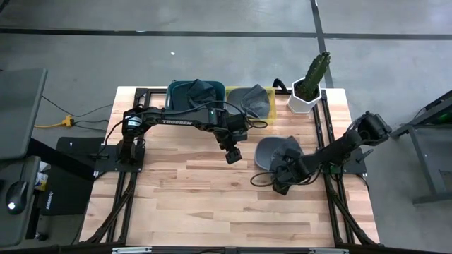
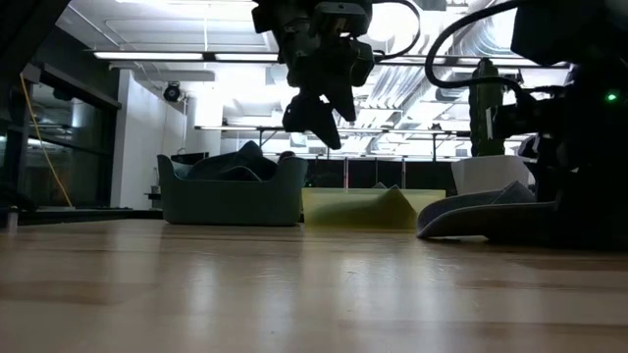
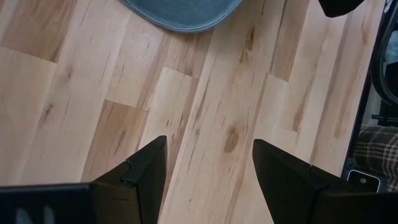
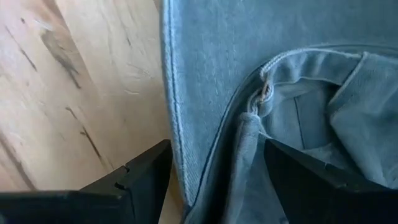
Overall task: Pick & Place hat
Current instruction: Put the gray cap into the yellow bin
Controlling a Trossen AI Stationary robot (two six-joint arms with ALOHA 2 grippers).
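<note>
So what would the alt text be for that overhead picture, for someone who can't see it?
From above, the right end effector sits at the edge of a grey-blue hat on a wooden table. The left end effector hovers open mid-table. At the far edge stand a teal bin, a yellow-green tray and a potted cactus.

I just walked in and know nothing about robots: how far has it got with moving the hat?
Early on, it seems. The grey-blue denim hat lies on the wooden table, not lifted. In hand: the right claw is down at the hat's brim, fingers open around the fabric. The left claw hangs open above bare wood. Gripping, lifting and placing remain.
</note>
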